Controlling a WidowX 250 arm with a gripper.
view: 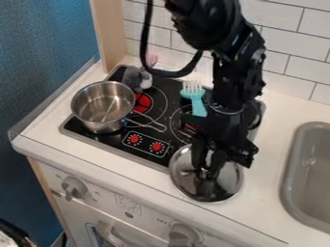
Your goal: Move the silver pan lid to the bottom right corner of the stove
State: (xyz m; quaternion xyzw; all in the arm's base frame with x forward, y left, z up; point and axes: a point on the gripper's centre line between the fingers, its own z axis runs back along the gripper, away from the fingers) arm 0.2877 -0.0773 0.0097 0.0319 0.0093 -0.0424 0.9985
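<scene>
Seeing black gripper [206, 171] at silver pan lid [222, 188], lower centre of frame; not telling whether clenched or released.

No clearly legible text.

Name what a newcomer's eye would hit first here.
Probably the black gripper, hanging over the shiny silver lid at the front right corner of the stove. Next, likely the steel pot on the stove's left side and the turquoise fork towards its back.
</scene>
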